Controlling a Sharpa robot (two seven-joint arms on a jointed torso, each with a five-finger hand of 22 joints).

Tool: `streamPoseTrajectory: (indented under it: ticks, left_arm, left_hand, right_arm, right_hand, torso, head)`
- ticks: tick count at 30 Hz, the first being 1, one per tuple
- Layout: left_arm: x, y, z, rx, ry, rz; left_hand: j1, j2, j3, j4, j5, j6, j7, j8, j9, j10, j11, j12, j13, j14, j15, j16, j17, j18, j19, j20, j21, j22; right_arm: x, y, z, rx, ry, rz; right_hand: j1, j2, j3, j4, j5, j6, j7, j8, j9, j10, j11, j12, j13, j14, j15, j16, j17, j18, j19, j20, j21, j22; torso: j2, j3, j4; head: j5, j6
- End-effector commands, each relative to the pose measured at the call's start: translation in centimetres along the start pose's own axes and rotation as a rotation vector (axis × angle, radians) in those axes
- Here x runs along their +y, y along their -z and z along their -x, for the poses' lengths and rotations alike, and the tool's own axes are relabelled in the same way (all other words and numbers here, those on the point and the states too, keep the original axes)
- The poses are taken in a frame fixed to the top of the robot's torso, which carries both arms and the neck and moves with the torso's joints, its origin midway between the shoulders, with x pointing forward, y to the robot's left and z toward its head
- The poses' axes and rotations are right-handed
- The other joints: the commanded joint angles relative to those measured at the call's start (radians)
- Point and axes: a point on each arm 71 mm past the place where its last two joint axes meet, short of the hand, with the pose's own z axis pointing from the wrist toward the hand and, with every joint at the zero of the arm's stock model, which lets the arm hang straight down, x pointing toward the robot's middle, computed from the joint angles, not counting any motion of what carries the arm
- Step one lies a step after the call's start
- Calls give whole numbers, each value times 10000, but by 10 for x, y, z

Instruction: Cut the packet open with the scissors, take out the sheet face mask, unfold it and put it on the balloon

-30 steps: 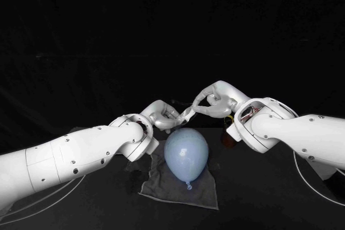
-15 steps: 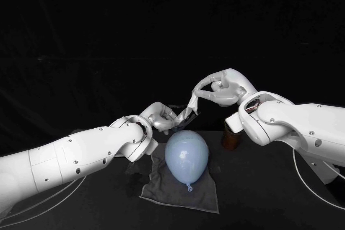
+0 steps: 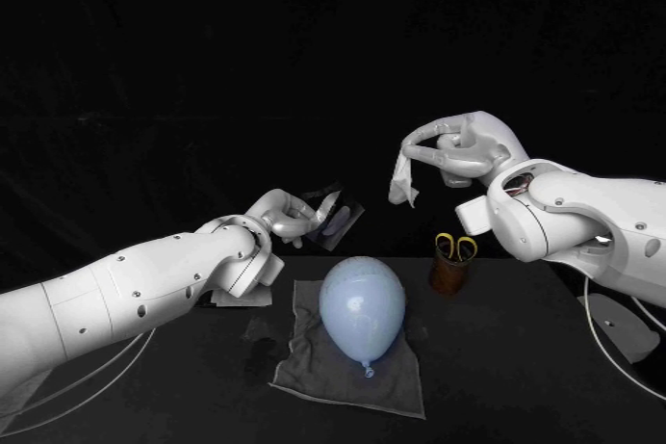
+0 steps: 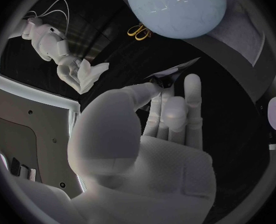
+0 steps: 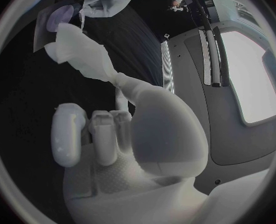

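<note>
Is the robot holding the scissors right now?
No, the scissors stand in a cup beside the balloon, while the left hand holds the packet and the right hand the mask.

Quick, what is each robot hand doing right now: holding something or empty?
The left robot hand holds the packet.
The right robot hand holds the folded sheet face mask, which is apart from the packet.

Lab-like robot test rig: black table (image 3: pixel 527 367), black backdrop (image 3: pixel 208 78).
</note>
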Motion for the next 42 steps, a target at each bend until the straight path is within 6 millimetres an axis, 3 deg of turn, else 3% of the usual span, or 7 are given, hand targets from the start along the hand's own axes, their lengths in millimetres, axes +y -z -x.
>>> streamPoseTrajectory:
  ticks: [1,7,13,21,29,37,42]
  left_arm:
    - [-1,-2,11,-32,537,-401]
    - [7,2,33,-277,508,-632]
    - [23,13,62,-672,545,-529]
    - [67,39,105,-475,2143,1379]
    - [112,73,119,80,3433,2976]
    - [155,112,112,817,4713,4112]
    - [180,142,111,1442,5517,4881]
  left_hand:
    - [-11,79,48,-23,69,68,8,22,749,48,-10,50,-3,-14,-32,52,17,154,-78,15,53,9]
    - [-20,81,52,-24,69,66,10,18,750,43,-8,50,-3,-18,-31,50,7,153,-82,16,56,11]
    - [-23,83,54,-24,69,64,10,16,750,40,-8,49,-3,-20,-30,49,4,152,-84,17,57,12]
    - [-64,103,57,-12,66,59,15,6,756,29,-2,50,-3,-37,-22,42,-28,148,-100,24,63,16]
    - [-143,148,62,23,66,67,10,3,771,37,0,62,1,-107,-14,-43,-238,145,-132,37,60,18]
    - [-190,165,78,21,67,70,3,-1,783,35,-3,64,0,-193,-11,-133,-425,145,-172,45,51,16]
    - [-295,214,76,44,64,65,2,-7,806,42,2,69,-1,-290,-1,-219,-601,143,-226,61,26,6]
  right_arm:
    - [1,0,5,54,-532,-3]
    - [-2,-2,14,-120,-528,-139]
    - [-7,-3,22,-264,-399,-266]
    - [-17,-3,26,-299,-166,-475]
    - [-28,-4,19,-146,-73,-664]
    - [-35,-4,19,-160,90,-803]
    - [-40,-5,21,-228,234,-894]
  right_hand:
    - [-51,89,54,-25,30,15,72,43,1,1062,-22,34,2627,1046,13,35,2634,-91,414,-53,-24,2161]
    - [-55,92,68,-40,30,4,78,52,9,1062,-17,34,2627,1046,17,35,2634,-89,410,-50,-34,2158]
    - [-60,95,77,-47,29,-4,82,57,14,1062,-13,34,2627,1046,20,35,2634,-86,404,-49,-48,2155]
    - [-60,95,77,-47,29,-4,82,57,14,1062,-13,34,2627,1046,20,35,2634,-86,404,-49,-48,2155]
    - [-76,97,93,-65,30,-20,88,72,28,1062,-7,34,2627,1046,26,35,2634,-81,395,-44,-73,2148]
    - [-80,96,96,-69,30,-24,90,75,31,1062,-5,34,2627,1046,27,35,2634,-81,394,-43,-77,2147]
    - [-80,96,96,-69,30,-24,90,75,31,1062,-5,34,2627,1046,27,35,2634,-81,394,-43,-77,2147]
  torso:
    - [-8,7,1]
    - [3,4,-20]
    - [15,10,-4]
    - [13,20,-3]
    - [20,22,-39]
    - [7,12,-3]
    - [8,3,-2]
  head:
    - [64,5]
    - [190,19]
    - [390,-96]
    - [1087,-472]
    - [1794,-931]
    - [2300,-1249]
    - [2449,-1368]
